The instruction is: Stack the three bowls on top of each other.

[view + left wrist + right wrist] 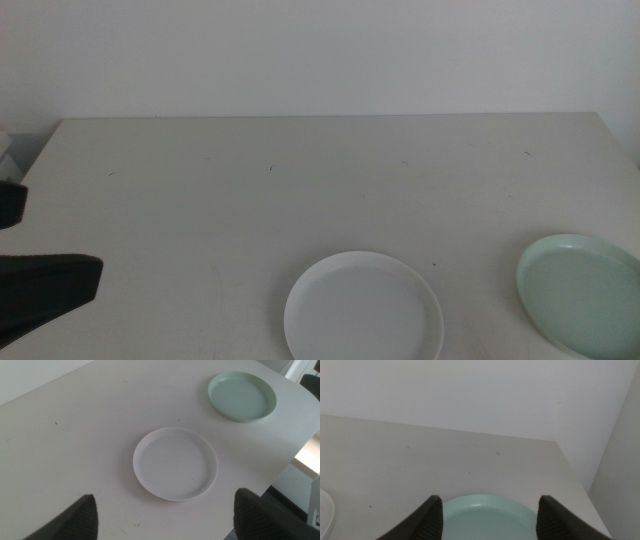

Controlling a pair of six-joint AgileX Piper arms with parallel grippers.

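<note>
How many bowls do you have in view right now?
2. The white bowl sits near the table's front edge, around the middle. The mint green bowl sits to its right, apart from it, under the right end effector. No grey bowl shows; it may be out of frame.

- Two bowls visible on table [200, 200].
- First bowl [175, 463]: ahead of left gripper [165, 515], centred between its spread jaws.
- Second bowl [487, 517]: directly under right gripper [487, 515], well apart from the first.
</note>
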